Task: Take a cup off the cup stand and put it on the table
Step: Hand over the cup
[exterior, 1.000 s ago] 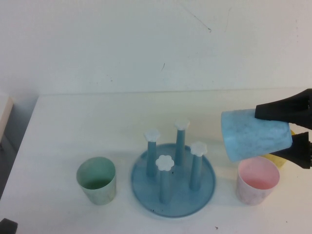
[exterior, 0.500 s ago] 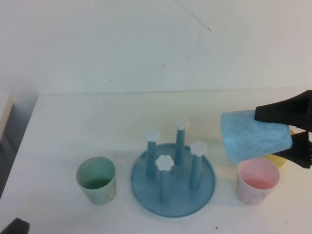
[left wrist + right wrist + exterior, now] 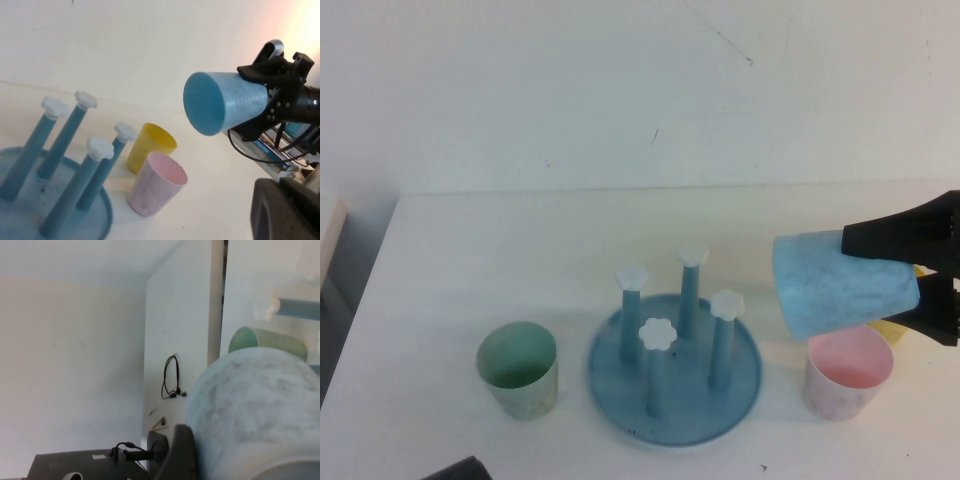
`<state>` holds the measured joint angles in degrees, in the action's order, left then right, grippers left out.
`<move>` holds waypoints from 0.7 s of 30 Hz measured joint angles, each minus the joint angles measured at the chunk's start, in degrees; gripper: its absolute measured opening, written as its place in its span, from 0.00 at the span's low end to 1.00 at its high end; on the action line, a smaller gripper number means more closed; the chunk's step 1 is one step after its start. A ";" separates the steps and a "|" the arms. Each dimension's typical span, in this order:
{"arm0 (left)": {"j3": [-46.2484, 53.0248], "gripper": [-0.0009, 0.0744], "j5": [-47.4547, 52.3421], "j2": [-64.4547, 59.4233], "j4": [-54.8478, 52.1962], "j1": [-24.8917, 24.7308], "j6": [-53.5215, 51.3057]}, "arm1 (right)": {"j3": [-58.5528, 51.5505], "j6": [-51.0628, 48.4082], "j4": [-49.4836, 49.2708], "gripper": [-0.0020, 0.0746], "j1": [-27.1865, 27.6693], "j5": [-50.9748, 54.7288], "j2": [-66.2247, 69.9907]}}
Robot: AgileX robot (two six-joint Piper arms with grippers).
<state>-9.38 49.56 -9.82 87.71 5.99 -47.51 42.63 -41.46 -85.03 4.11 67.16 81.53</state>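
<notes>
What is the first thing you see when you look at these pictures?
A light blue cup hangs sideways in the air, gripped by the right claw, above the pink cup on the table's right side. In the middle stands the blue cup stand, all four pegs bare. The left claw, shut, rises at the near edge.

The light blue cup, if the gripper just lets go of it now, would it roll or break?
Held on its side above the table by the right gripper, the cup would probably land sideways and roll in a curve, being tapered. It looks like light plastic, so breakage seems unlikely.
</notes>
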 joint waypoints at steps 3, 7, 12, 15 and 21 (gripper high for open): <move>-1.29 0.01 0.00 -5.80 3.20 0.00 -5.94 | 0.00 -0.12 0.00 0.82 0.00 0.00 0.00; -1.81 0.01 2.92 -14.32 7.16 0.00 -17.23 | 0.00 -0.20 -0.22 0.82 0.00 0.00 0.00; -5.46 0.01 5.77 -25.35 7.51 0.00 -27.15 | 0.00 0.53 -1.64 0.82 0.00 0.00 0.00; -8.71 0.01 4.86 -30.05 7.62 0.00 -29.73 | 0.00 1.34 -3.04 0.82 0.00 0.00 0.00; -15.59 0.01 6.50 -36.36 7.62 0.00 -29.84 | 0.00 1.59 -6.33 0.82 0.00 0.00 0.00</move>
<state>-24.97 56.06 -46.18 95.33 5.99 -77.35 42.63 -39.88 -91.36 4.11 67.16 81.53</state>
